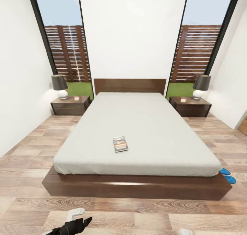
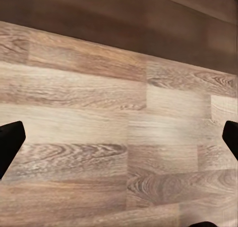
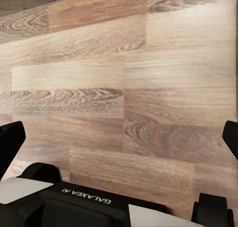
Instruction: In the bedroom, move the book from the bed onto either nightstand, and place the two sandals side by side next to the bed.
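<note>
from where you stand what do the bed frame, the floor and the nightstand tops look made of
The bed frame looks like dark brown wood with a smooth, slightly glossy finish: a pale streak of light runs along its front. The floor looks like wood planks, with visible grain and plank seams. The nightstand tops look like glossy dark wood: bright patches reflect on them. As renders, the true materials stay open.
</note>
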You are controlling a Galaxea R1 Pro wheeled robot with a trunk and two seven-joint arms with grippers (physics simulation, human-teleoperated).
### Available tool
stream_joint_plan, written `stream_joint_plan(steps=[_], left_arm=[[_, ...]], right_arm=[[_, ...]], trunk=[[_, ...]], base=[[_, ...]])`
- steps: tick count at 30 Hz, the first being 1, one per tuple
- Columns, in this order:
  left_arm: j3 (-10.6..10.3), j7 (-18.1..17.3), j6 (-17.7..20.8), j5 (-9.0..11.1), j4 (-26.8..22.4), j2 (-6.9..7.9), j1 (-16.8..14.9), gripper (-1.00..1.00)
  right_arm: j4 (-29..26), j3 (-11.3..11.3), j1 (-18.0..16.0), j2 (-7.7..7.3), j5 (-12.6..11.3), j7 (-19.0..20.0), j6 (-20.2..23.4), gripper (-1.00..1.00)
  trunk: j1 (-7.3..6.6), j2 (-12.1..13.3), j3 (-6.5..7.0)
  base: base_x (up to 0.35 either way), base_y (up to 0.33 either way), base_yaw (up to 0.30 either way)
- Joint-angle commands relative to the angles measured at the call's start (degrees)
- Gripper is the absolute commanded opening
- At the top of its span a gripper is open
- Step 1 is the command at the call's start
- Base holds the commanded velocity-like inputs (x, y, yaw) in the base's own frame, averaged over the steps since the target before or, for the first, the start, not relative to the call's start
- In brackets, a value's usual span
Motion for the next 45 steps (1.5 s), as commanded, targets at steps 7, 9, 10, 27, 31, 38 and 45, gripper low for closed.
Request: stream_joint_plan(steps=[7,9,10,27,31,38,45], left_arm=[[0.5,-0.3,-0.1,-0.5,0.0,-0.01,0.0,1.0],[0.5,-0.3,-0.1,-0.5,0.0,-0.01,0.0,1.0],[0.5,-0.3,-0.1,-0.5,0.0,-0.01,0.0,1.0],[0.5,-0.4,0.0,-0.5,-0.1,-0.01,0.0,1.0],[0.5,-0.4,0.0,-0.5,-0.1,-0.01,0.0,1.0],[0.4,-0.4,0.0,-0.5,-0.1,-0.01,0.0,1.0],[0.4,-0.4,0.0,-0.5,-0.1,-0.01,0.0,1.0]], right_arm=[[-0.1,-0.5,0.0,0.02,0.3,0.3,0.3,1.0],[-0.1,-0.5,0.0,0.02,0.3,0.3,0.3,1.0],[-0.1,-0.5,0.0,0.02,0.3,0.3,0.3,1.0],[-0.1,-0.5,0.0,0.02,0.2,0.3,0.3,1.0],[-0.1,-0.5,0.0,0.02,0.2,0.3,0.3,1.0],[-0.1,-0.5,0.0,0.02,0.2,0.3,0.3,1.0],[-0.1,-0.5,0.0,0.02,0.2,0.3,0.3,1.0]], trunk=[[-0.01,0.0,-0.42],[-0.01,0.0,-0.44],[-0.01,0.0,-0.45],[-0.66,1.2,0.08],[-1.54,2.8,0.8],[-3.08,5.6,2.06],[-4.62,8.4,3.32]], base=[[0.0,0.0,-0.053],[0.0,0.0,-0.006],[0.0,0.0,-0.003],[0.0,0.0,0.0],[0.0,0.0,0.0],[0.0,0.0,0.0],[0.0,0.0,0.0]])
